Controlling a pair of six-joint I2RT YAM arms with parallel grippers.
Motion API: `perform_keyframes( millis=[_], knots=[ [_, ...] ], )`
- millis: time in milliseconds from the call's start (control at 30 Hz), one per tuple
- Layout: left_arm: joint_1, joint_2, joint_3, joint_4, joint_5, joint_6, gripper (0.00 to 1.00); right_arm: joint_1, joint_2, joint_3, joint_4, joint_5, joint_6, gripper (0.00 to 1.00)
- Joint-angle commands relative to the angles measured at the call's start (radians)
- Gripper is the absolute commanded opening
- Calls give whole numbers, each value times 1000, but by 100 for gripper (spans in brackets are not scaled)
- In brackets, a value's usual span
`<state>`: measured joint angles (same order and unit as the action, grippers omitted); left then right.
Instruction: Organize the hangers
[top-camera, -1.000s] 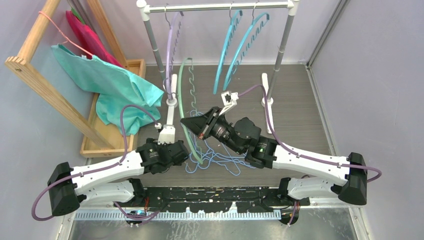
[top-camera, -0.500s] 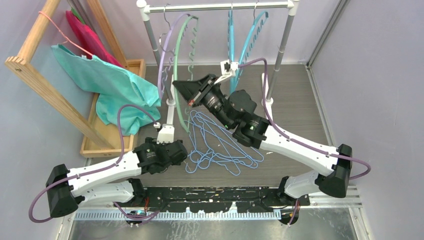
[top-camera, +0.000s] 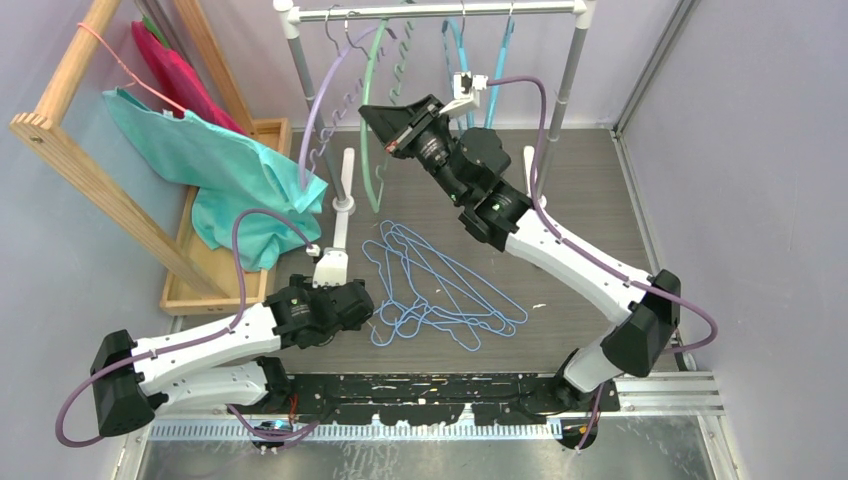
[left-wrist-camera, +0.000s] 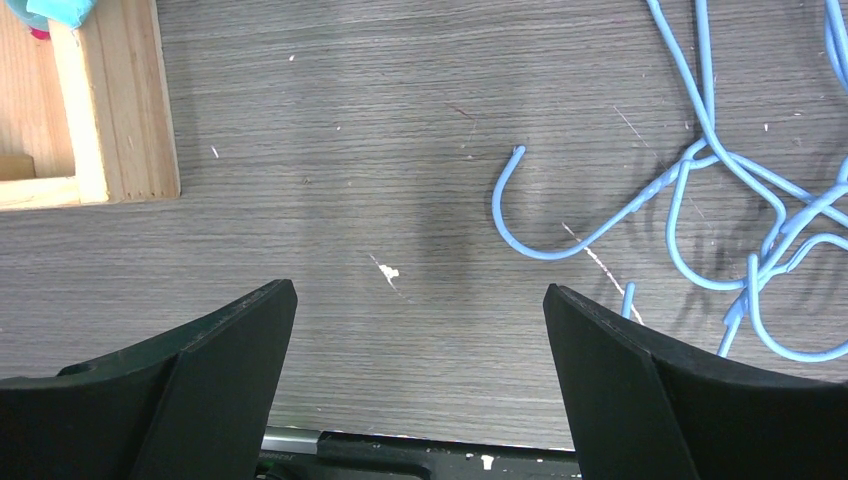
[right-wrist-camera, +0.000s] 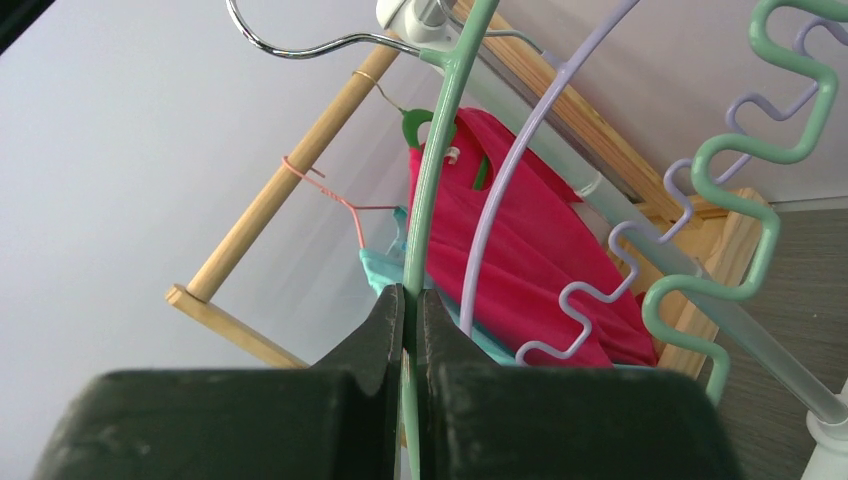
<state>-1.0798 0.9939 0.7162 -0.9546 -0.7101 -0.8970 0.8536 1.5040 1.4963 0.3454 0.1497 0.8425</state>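
Since a second ago, the right arm has lifted the green hanger (top-camera: 366, 140) from low over the worktop (top-camera: 600, 200) up to the rail (top-camera: 440, 12) at the far edge. The right gripper (right-wrist-camera: 410, 300) has its jaws closed on the thin arch of that hanger, just below the metal hook. The hook sits at the left end of the rail; whether it rests on the rail cannot be told. The hanger's zigzag notched bar hangs down to the right in the right wrist view. Just beside it, on the left in the top view, hangs the purple hanger (top-camera: 315, 110), its hook near the same end of the rail. Two teal hangers (top-camera: 503, 50) hang farther right on the rail, behind the right arm.

The left gripper (left-wrist-camera: 420, 295) hovers low over the worktop near its near-left part, jaws wide apart and holding nothing. To its right, a tangled pile of light-blue wire hangers (top-camera: 440, 290) lies flat in the middle of the worktop, towards the near edge. One wire hook curls closest to the open jaws.

At the left edge, a wooden rack (top-camera: 60, 130) carries a teal garment (top-camera: 200, 160) on a thin pink hanger (top-camera: 110, 50).
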Motion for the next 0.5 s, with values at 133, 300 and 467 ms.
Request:
perform_keyframes(
  millis=[133,300,467],
  knots=[
    [1,-22,33,-12,-33,6,98,-94,67,102,132,-94,97,1],
    [1,-18,37,-22,-37,7,98,-160,102,115,167,-124,145,1],
    [1,-5,42,-20,-38,5,98,-191,121,104,176,-130,176,1]
  ],
)
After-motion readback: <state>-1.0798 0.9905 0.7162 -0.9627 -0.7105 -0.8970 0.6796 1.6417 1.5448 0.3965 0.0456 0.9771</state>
